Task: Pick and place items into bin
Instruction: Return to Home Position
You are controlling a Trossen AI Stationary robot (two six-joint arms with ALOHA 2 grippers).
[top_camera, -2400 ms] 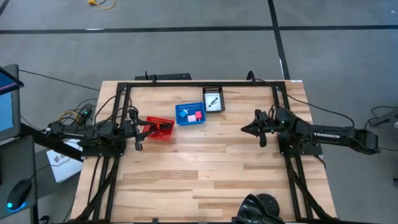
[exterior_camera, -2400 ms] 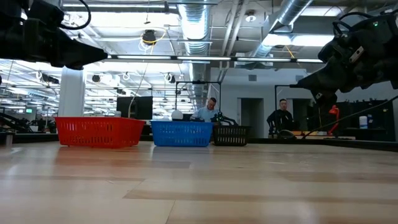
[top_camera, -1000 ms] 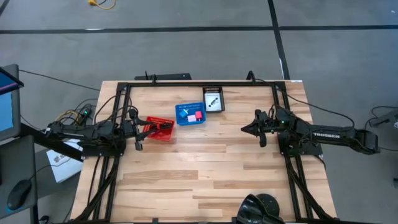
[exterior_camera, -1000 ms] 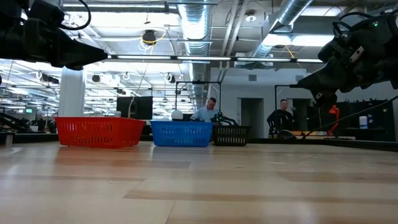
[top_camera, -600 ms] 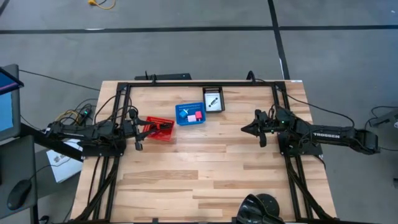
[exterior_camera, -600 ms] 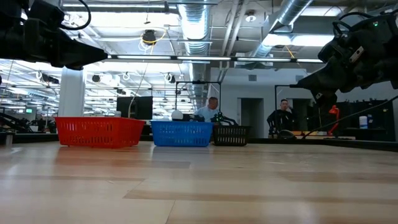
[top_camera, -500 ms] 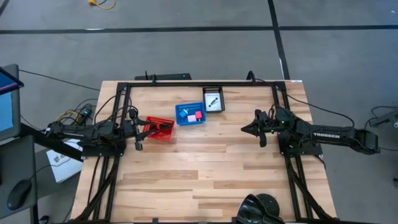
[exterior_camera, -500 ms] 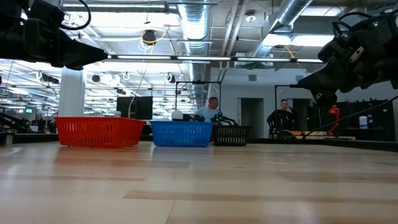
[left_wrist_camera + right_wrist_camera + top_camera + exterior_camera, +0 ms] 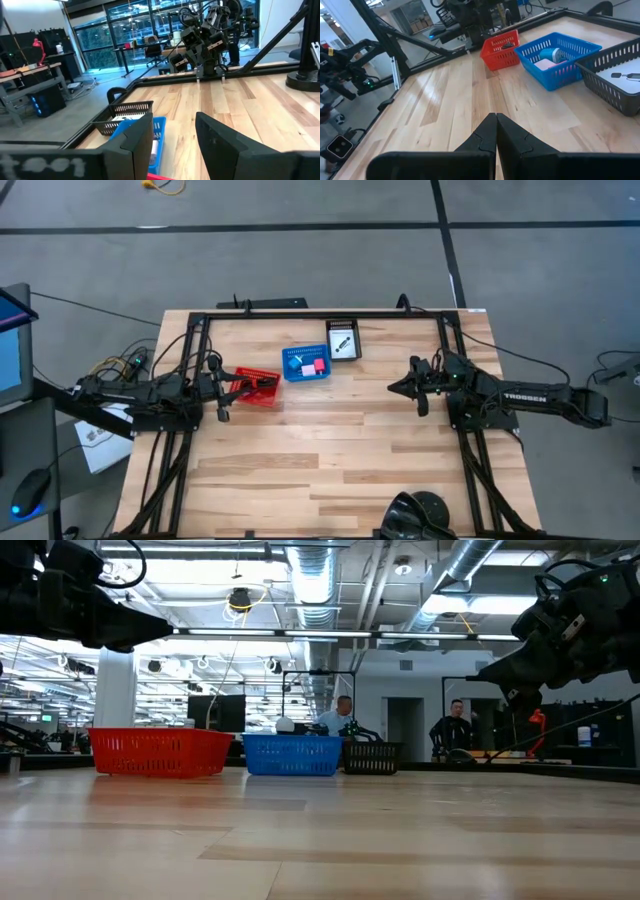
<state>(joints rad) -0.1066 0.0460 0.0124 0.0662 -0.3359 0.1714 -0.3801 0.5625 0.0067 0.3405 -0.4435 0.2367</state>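
While left gripper (image 9: 173,122) gapes, right gripper (image 9: 496,118) pinched

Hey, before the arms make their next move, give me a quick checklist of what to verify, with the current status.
1. Left pincer empty: ok, open, nothing between its fingers.
2. Right pincer empty: ok, shut on nothing.
3. White card packet inside black basket: ok.
4. Red basket and blue basket upright: ok.
5. Loose items on table: ok, none visible.

Wood table (image 9: 330,450); 2 ppl (image 9: 340,718) in bkgd; mouse (image 9: 28,502) off-table left.
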